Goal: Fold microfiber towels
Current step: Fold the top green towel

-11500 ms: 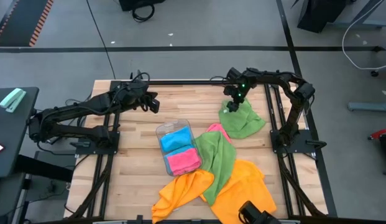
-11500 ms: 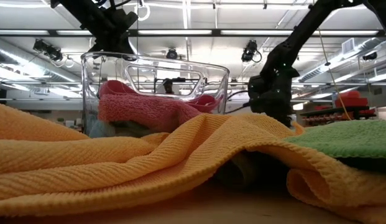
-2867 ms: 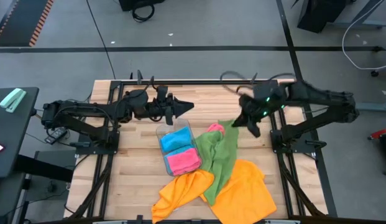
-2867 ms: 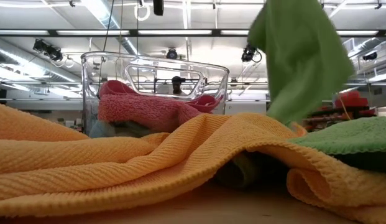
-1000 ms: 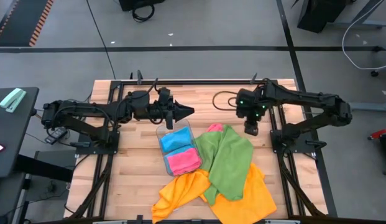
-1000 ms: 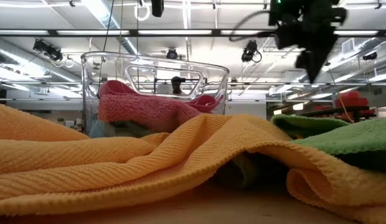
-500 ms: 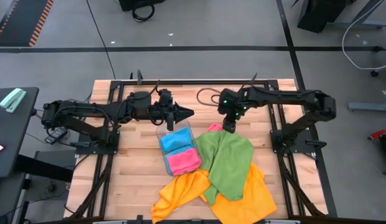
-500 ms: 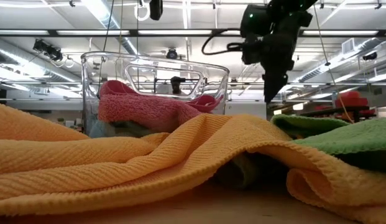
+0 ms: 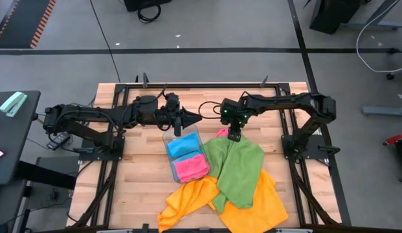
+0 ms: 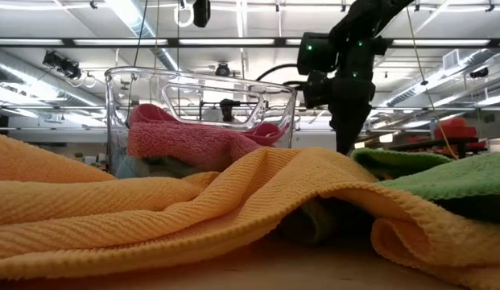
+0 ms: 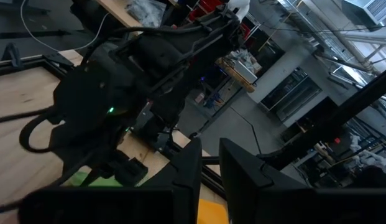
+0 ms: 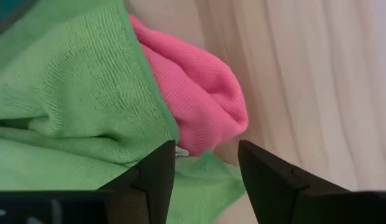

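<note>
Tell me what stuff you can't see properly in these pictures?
- Pink towel: mostly buried under the green towel in the high view and right wrist view.
- Blue towel in the clear tray: hidden behind the folded pink one in the low view.
- Orange towels: cut off by the high view's bottom edge.
- Right pincer tips: hidden behind the orange towel in the low view.

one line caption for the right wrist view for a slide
Open right pincer poised over the pink towel peeking from under a green towel.
</note>
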Tool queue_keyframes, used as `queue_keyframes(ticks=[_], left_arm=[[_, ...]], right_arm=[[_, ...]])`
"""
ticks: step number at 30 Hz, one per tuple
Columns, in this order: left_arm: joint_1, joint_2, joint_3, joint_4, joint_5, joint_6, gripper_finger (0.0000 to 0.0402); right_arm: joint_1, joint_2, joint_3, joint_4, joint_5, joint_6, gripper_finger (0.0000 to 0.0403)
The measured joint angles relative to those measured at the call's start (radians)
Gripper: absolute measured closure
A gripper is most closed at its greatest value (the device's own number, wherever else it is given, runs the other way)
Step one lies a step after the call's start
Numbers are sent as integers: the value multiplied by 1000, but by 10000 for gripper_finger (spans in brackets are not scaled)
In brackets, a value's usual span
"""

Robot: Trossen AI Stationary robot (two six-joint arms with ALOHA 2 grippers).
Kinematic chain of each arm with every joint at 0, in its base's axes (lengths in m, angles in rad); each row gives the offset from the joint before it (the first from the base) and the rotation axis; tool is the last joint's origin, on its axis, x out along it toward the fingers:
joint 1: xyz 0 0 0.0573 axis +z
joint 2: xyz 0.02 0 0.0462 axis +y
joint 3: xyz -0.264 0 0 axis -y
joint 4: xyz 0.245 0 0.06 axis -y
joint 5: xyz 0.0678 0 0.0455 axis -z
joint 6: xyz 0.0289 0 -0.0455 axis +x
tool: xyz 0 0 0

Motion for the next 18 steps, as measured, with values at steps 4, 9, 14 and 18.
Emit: queue_keyframes(ticks=[4,9,14,18], left_arm=[[0,0,0,0,0,0,339],[0,0,0,0,21,-1,334],[0,0,0,-2,27,-1,337],[0,0,0,-2,27,-1,342]], right_arm=[[1,31,0,15,0,-20,221],[0,57,0,-1,-1,-28,253],[1,58,0,-10,-3,-27,326],[1,58,-1,-22,-16,-25,389]])
